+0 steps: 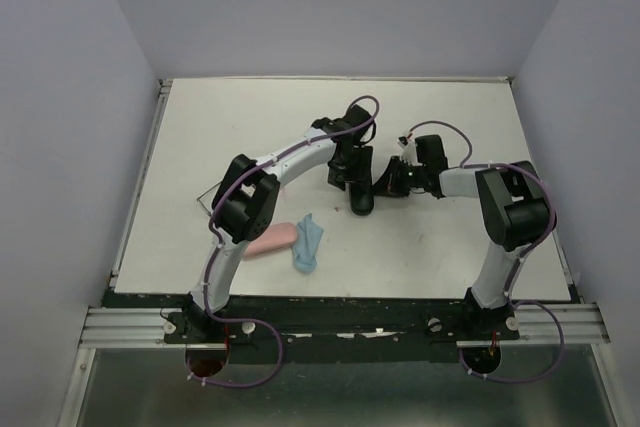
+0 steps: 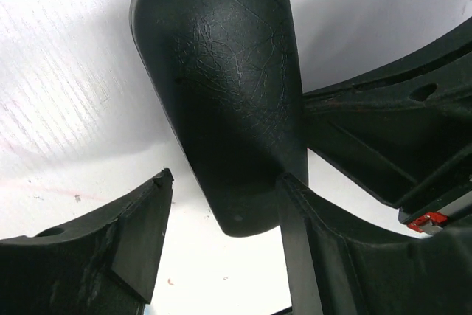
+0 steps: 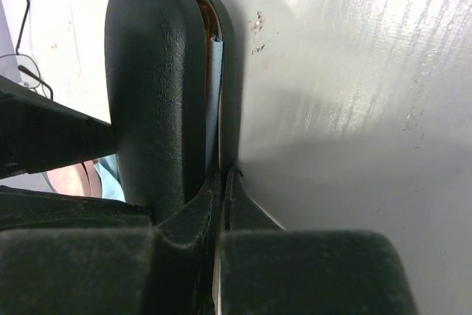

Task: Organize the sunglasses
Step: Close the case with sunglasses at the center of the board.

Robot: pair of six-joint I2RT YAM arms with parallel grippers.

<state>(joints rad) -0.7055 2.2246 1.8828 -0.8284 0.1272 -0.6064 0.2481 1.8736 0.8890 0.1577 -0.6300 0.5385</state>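
Plain white counter [image 1: 450, 127] boxed in by pale walls, with both arms reaching into the middle of it.

Going from the left: a pink case [image 1: 268, 240] lies near the front edge with a light-blue cloth [image 1: 307, 243] bunched up against its right end. Neither is being touched.

Next over, the left tool [image 2: 221, 189] hangs over the black case [image 1: 361, 199] with its jaws spread wide, one on each side. From its own camera I can see bare counter between the case and one finger [image 2: 125, 248], so I'd call that straddling rather than gripping.

The sunglasses [image 3: 198, 27] are inside that black case. All you get is an orange-brown sliver through the seam, with a cloth edge [image 3: 214, 86] poking out beside it.

On the right, the right tool [image 3: 223, 182] is at the right side of the case. Its jaws are squeezed down to a hairline gap, and the thin edge of the case seems to run right into it, so it looks like a pinch on that rim.

My read is that this is the closing-the-case step and it's nearly done. The seam isn't fully shut, so the next move probably needs the two halves pressed together while the left tool keeps the case from sliding. I'd watch that cloth so it doesn't get caught in the seam.
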